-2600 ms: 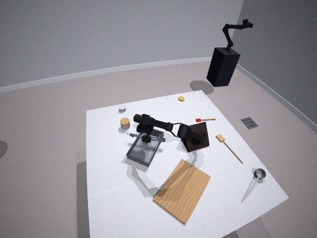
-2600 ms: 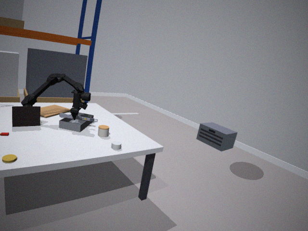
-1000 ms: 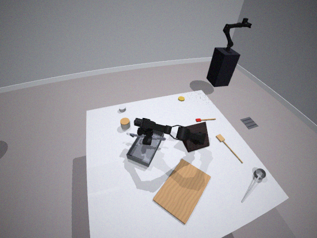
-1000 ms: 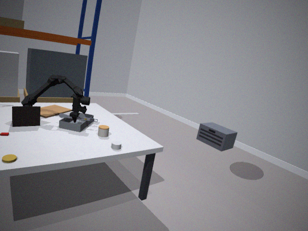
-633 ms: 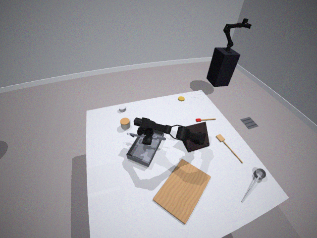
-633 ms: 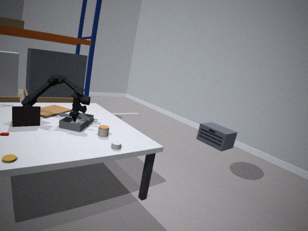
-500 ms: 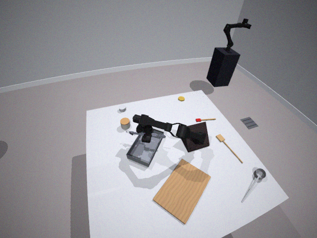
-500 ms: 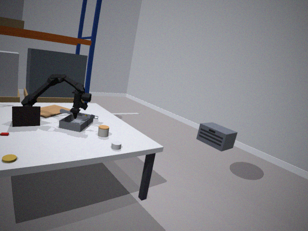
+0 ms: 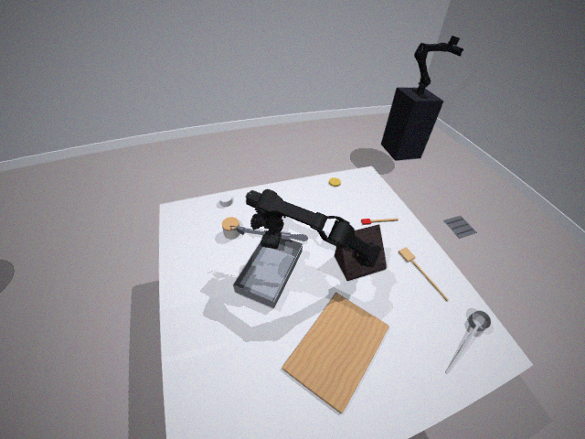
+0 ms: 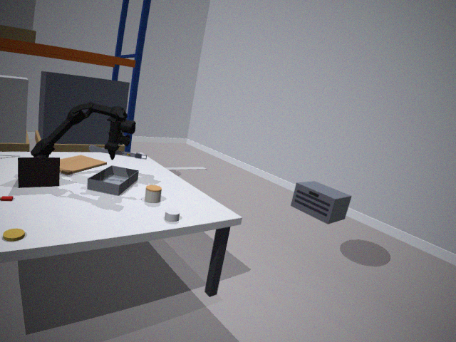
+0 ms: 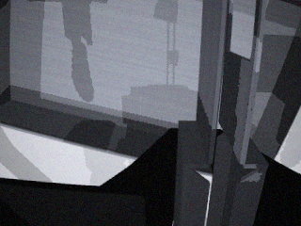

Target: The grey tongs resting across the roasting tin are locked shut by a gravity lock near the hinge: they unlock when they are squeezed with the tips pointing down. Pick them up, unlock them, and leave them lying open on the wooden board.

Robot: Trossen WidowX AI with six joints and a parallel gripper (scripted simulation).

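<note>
The grey tongs (image 9: 289, 233) (image 10: 139, 155) (image 11: 208, 61) are held roughly level above the roasting tin, with their two arms close together. My gripper (image 9: 271, 244) (image 10: 112, 157) (image 11: 195, 138) points down and is shut on them around mid-length. The hinge end reaches over toward the orange-lidded jar in the top view, and the rounded tips are on the side toward the arm's base. The lock is too small to read. The grey roasting tin (image 9: 253, 294) (image 10: 102, 186) stands below. The wooden board (image 9: 335, 354) (image 10: 83, 162) lies flat with nothing on it.
An orange-lidded jar (image 9: 230, 225) (image 10: 152, 194) and a small white pot (image 9: 226, 201) (image 10: 172, 216) stand beyond the tin. The dark base block (image 9: 354, 269) (image 10: 38, 174) is beside it. A spatula (image 9: 427, 278), a red-headed brush (image 9: 366, 220), a yellow disc (image 9: 335, 181) and a sieve (image 9: 479, 320) lie farther off.
</note>
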